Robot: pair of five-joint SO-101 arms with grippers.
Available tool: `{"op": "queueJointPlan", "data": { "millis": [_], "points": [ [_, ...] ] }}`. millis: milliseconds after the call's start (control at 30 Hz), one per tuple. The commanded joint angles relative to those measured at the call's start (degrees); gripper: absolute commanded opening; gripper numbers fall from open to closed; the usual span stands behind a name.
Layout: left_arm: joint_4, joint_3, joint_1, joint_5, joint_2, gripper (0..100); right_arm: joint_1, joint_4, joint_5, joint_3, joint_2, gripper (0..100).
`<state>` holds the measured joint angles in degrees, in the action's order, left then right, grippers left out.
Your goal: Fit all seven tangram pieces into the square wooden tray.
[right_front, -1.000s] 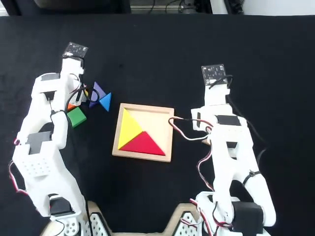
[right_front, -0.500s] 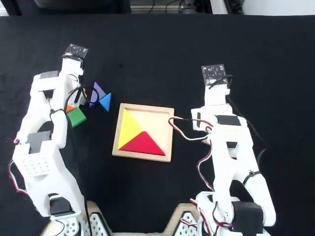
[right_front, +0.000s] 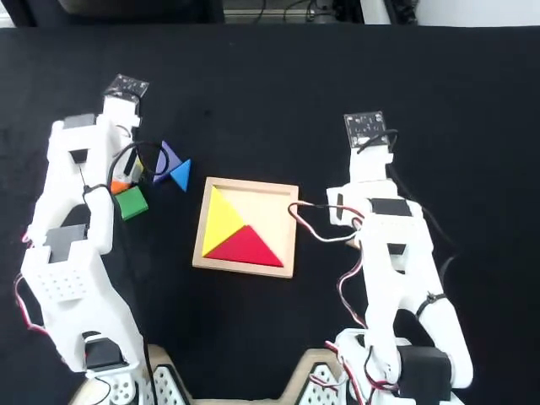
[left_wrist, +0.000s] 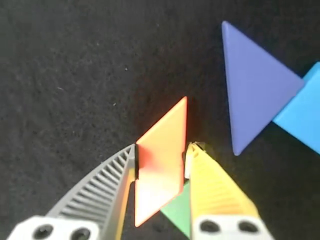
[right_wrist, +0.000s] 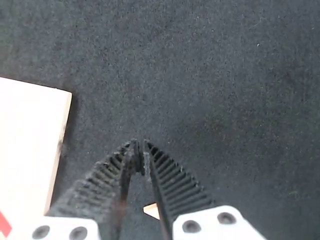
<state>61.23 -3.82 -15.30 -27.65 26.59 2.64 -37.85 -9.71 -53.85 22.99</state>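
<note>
Your left gripper (left_wrist: 162,148) is clamped on the orange piece (left_wrist: 160,165), which lies flat between the grey and yellow fingers. In the high view that's off to the left of the wooden tray (right_front: 272,205), well clear of its rim. I can't tell if the piece is off the black table (right_front: 337,84) or touching it.

The green piece (right_front: 131,202) sits just under that gripper, also left of the tray. The purple triangle (right_front: 168,156) and blue triangle (right_front: 180,174) touch each other, between the gripper and the tray's far left corner.

Inside the tray, the yellow triangle (right_front: 221,221) fills the left part and the red triangle (right_front: 245,247) the near part. The rest is bare wood.

Your right gripper (right_wrist: 139,150) is pinched together with nothing in it, hanging over the table just off the tray's right edge.
</note>
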Motion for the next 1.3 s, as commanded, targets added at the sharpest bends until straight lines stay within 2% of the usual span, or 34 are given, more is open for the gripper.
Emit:
{"op": "queueJointPlan", "data": {
  "millis": [0, 133, 533, 767, 867, 967, 1067, 1167, 1267],
  "points": [
    [9.67, -10.59, 0.57, -2.02, -0.97, 3, -0.7, 0.88, -0.26, 0.4, 1.54, 1.1],
    [16.7, -14.55, 2.33, -4.48, -0.53, 3, -0.7, 0.88, -0.26, 0.4, 1.54, 1.1],
    [34.2, -15.16, 9.89, -6.42, -0.97, 3, -0.7, 0.88, -0.26, 0.31, 1.54, 1.1],
    [35.6, -15.78, 10.33, -6.77, -1.14, 3, -0.7, 0.88, -0.26, 0.31, 1.54, 1.1],
    [36.13, -22.64, 6.46, -9.14, -1.85, 3, -0.7, 0.88, -0.26, 0.22, 1.54, 1.1],
    [38.86, -33.71, -0.48, -9.49, -4.84, 4, -0.7, 0.88, -0.26, 0.22, 1.54, 1.1],
    [39.3, -44.7, -10.77, -9.49, -8.97, 13, -0.7, 0.88, -0.26, 0.22, 1.54, 1.1],
    [39.12, -47.43, -20.53, -11.78, -10.02, 20, -0.7, 0.88, -0.26, 0.31, 1.54, 1.1],
    [39.12, -46.46, -29.32, -17.05, -9.05, 18, -0.7, 0.97, -0.26, 0.31, 1.54, 1.1]
  ]
}}
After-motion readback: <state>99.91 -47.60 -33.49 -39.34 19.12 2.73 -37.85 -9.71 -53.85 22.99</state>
